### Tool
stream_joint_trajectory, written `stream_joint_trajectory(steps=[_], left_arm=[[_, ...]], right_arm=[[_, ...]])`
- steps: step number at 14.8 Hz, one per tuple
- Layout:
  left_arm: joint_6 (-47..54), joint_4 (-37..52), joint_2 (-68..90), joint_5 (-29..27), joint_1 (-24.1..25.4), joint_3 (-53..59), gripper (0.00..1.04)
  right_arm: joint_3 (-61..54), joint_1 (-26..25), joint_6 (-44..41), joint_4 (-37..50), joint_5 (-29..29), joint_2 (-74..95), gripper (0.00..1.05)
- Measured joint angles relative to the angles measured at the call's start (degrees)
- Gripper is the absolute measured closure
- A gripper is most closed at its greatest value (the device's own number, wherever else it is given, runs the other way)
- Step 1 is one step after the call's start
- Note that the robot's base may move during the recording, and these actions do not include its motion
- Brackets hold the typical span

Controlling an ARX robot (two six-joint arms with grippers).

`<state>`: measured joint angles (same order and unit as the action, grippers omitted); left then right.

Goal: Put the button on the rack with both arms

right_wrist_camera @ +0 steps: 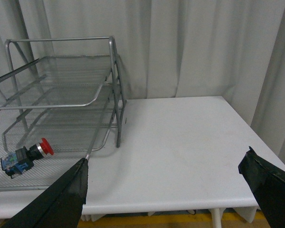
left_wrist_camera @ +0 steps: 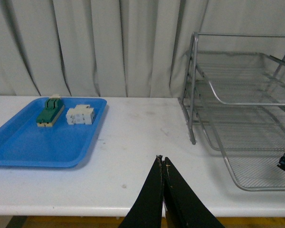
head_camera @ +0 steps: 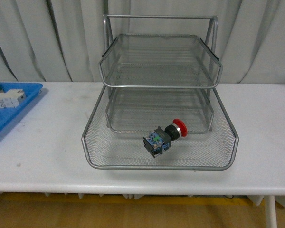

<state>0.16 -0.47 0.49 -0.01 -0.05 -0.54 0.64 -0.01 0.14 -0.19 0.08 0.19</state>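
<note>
button [head_camera: 164, 137] lies on its side in the bottom tray of the rack [head_camera: 159, 167]. left pincer [left_wrist_camera: 163, 164] pinched together, empty; right pincer [right_wrist_camera: 166, 159] wide, empty. risk: a nudge to the tray could roll it on its round cap.

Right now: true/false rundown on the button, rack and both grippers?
1. The button lies in the lowest tray of the rack. True.
2. The left gripper is open. False: the left gripper is shut, with nothing in it.
3. The right gripper is shut on the button. False: the right gripper is open, apart from the button.
4. The blue tray holds a green block and a white part. True.
5. The button's red cap points straight up. False: the button lies on its side.
</note>
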Motion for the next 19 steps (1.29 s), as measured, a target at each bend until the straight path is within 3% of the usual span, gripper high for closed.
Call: stream_joint_trajectory(steps=[6,7,8,10,11,13,19], left_arm=[[-0.07,0.26,-0.02,0.00,0.00,0.00,0.31],[-0.09,0.24,-0.02,-0.07,0.00,0.00,0.19],[-0.07,0.28,-0.02,0.02,0.00,0.00,0.08],[-0.07,0.24,0.00,0.00,0.00,0.00,0.07],[-0.04,0.24,-0.02,0.00,0.00,0.00,0.07],[-0.04,0.24,-0.02,0.00,0.00,0.00,0.07],[-0.04,0.26,-0.02,0.00,0.00,0.00,0.07]], right_arm=[[0.02,-0.02,-0.11,-0.33,-0.17,0.07,0.06],[3.26,-1.27,-2.91,-8.96,-6.56,4.70,0.06],[7.10,-0.02,-4.24,-8.09,-12.09,16.37,0.06],[11.30,5.35,-4.42,5.42,-12.44,35.21,0.06],[13.09,7.30,-3.06,10.23,-9.92,44.92,0.06],[17.84,11.58,1.33,14.08,-6.91,61.55,0.08],[26.49,27.02,12.66,27.04,4.90,91.06,0.81]])
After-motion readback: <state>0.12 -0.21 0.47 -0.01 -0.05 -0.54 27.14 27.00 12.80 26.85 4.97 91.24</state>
